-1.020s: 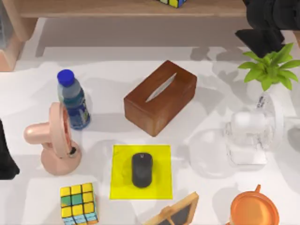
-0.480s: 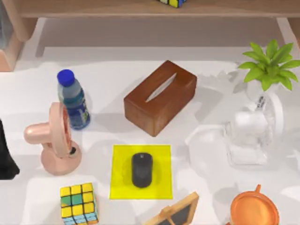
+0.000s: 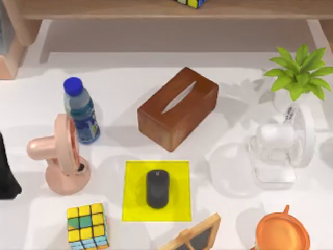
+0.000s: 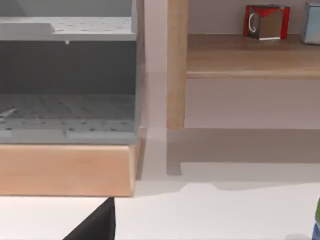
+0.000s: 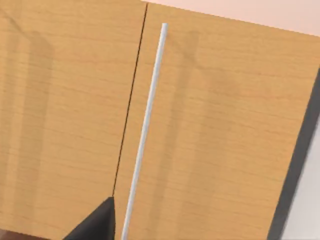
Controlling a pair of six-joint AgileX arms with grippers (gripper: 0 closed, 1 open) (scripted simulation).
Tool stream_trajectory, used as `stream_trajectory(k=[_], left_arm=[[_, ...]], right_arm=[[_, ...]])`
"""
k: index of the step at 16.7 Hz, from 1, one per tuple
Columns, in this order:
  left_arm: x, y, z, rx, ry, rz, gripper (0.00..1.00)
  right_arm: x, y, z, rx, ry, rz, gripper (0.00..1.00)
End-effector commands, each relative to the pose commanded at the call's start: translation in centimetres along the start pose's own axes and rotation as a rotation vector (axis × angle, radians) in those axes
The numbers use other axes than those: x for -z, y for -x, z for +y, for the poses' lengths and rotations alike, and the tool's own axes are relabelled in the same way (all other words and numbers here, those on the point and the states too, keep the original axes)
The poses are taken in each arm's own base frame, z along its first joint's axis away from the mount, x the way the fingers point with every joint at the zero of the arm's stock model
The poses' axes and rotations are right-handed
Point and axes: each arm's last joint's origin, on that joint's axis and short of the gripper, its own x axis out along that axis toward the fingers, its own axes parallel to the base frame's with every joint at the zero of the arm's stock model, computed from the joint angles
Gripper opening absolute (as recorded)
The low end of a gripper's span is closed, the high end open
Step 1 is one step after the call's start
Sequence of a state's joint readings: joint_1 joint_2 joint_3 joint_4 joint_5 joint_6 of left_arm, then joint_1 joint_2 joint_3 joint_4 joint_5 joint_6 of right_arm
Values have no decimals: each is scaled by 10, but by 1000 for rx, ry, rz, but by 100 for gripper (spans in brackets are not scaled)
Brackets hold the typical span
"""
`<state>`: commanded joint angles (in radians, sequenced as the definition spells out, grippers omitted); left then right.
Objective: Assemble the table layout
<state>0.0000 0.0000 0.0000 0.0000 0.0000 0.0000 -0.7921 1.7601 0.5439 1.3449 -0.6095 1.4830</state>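
Table (image 3: 119,99): white top, spanning the whole top view, shelf (image 3: 130,9) along its far edge.
- Centre: brown tissue box (image 3: 178,108), set at an angle.
- Near centre: yellow mat (image 3: 179,205) with black mouse (image 3: 157,188) lying on it.
- Left: blue-capped bottle (image 3: 80,110) upright; pink fan (image 3: 60,156) just nearer; colour cube (image 3: 87,225) at the near edge.
- Right: green plant (image 3: 299,73) at the far side; white fan (image 3: 278,151) nearer; orange cup (image 3: 282,234) at the near edge.
- Near edge, middle: wood-framed board (image 3: 195,237), tilted.

Left arm (image 3: 6,177): dark shape at the table's left edge. Left gripper (image 4: 95,225): a dark tip, facing the shelf; how far open cannot be told, nothing seen held.

Right gripper (image 5: 97,222): a dark tip before wooden doors (image 5: 60,100) with a white bar handle (image 5: 145,125); opening cannot be told.
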Motion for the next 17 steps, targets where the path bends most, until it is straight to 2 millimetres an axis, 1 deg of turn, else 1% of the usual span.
stream_trajectory(k=[1, 3, 5, 7, 8, 14, 17], left_arm=[[0, 0, 0, 0, 0, 0, 100], [0, 0, 0, 0, 0, 0, 100], [0, 0, 0, 0, 0, 0, 100], [0, 0, 0, 0, 0, 0, 100], [0, 0, 0, 0, 0, 0, 100], [0, 0, 0, 0, 0, 0, 100], [0, 0, 0, 0, 0, 0, 100]], right_arm=[[2, 8, -10, 8, -26, 8, 100], [11, 16, -30, 33, -86, 49, 100], [23, 19, -47, 60, -142, 103, 100], [33, 18, -56, 78, -175, 145, 100], [35, 18, -58, 82, -183, 156, 100], [34, 16, -58, 80, -181, 153, 100], [37, 3, -59, 82, -183, 157, 100]])
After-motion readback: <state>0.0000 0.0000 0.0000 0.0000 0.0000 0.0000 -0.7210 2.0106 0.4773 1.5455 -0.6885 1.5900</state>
